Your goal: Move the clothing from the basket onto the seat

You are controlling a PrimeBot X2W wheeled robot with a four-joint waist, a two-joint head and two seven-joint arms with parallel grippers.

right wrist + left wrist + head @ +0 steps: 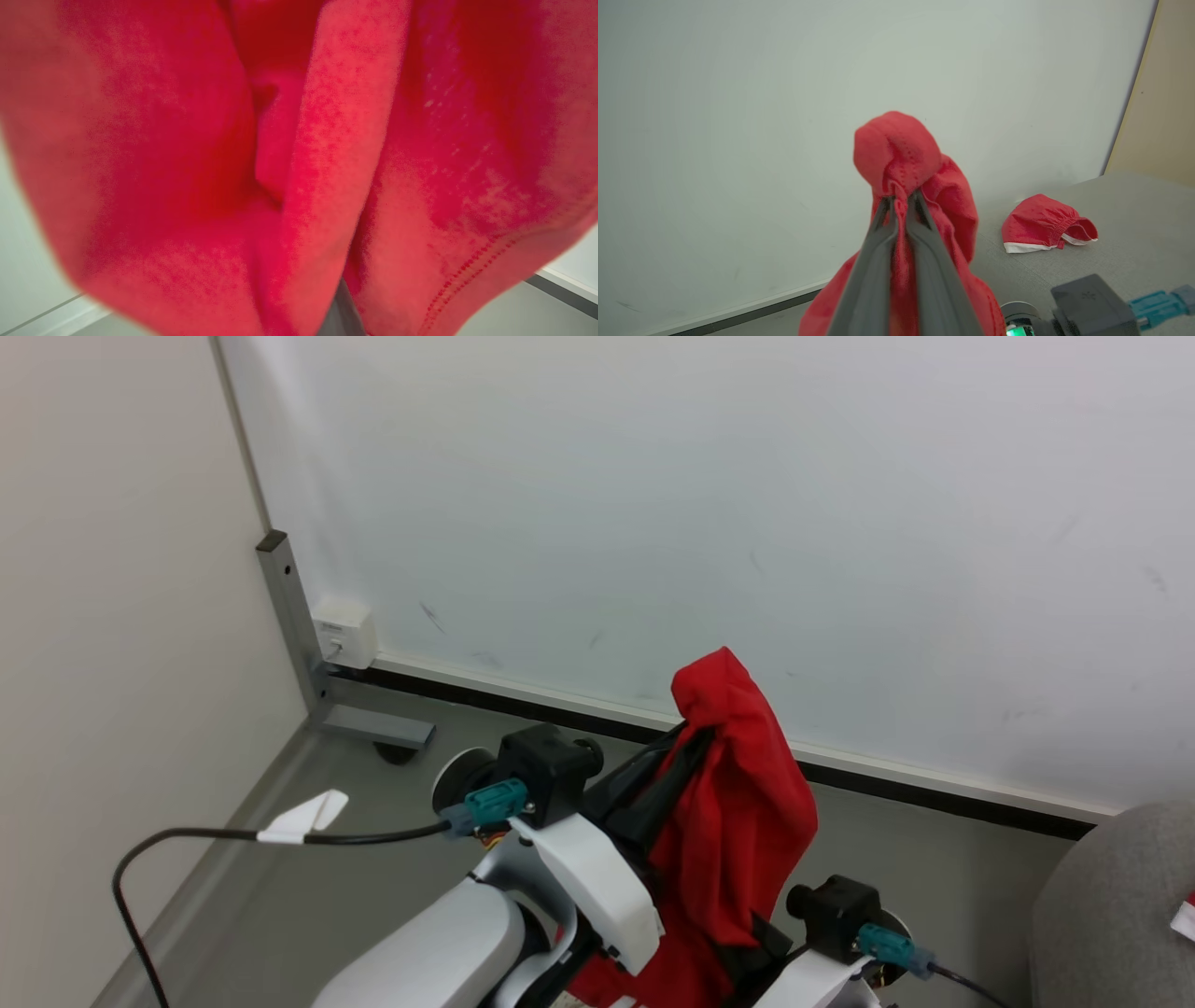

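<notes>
The clothing [901,149] is a red garment clamped between the closed left fingers [873,266], held aloft and draped over the right fingers [340,319], whose state cannot be told, with a second red garment [1041,224] lying on the grey seat [1134,210] beyond.

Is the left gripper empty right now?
No, the left gripper is shut on a bunch of the red clothing, which bulges above it.

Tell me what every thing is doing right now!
held garment: lifted in the air, pinched, hanging down.
left jaws: shut on the held garment.
right jaws: draped in red fabric, open or shut unclear.
seat: carrying one garment.
other garment: lying crumpled on the seat.
</notes>
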